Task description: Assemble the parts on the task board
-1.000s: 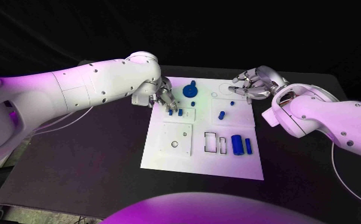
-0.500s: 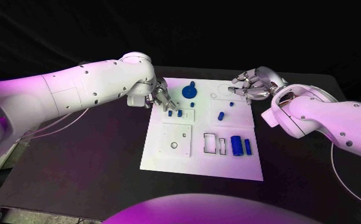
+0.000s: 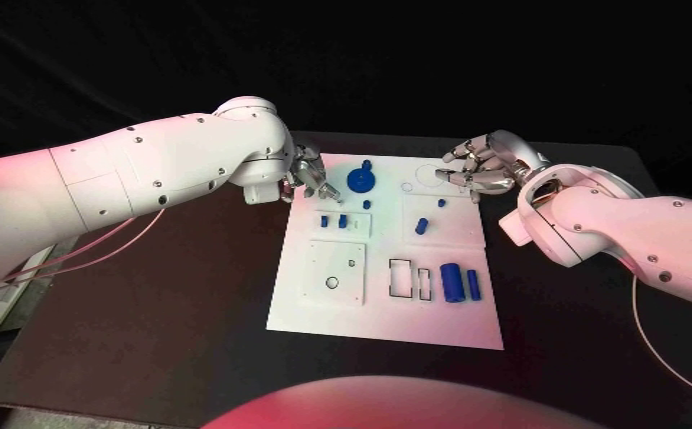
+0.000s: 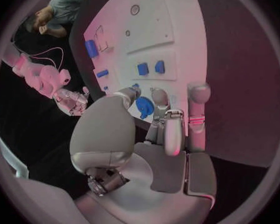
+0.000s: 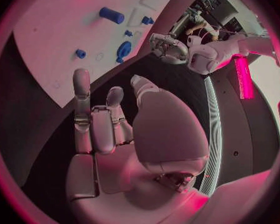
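- Since 1 s ago: left hand (image 3: 306, 177) has shifted from the two small blue pieces (image 3: 333, 220) toward board's far-left corner; fingers apart, holding nothing.
- White board (image 3: 361, 324), mid-table: round blue part (image 3: 361, 182) near far edge; blue cylinder (image 3: 451, 280) w/ slim block on right.
- Right hand (image 3: 476, 169) at board's far-right edge; fingers curled, grip cannot be told.

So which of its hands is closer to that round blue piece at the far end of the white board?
The left hand. Its fingers hang right beside the round blue piece, at the task board's far left corner. The right hand hovers over the opposite far corner, clearly farther off.
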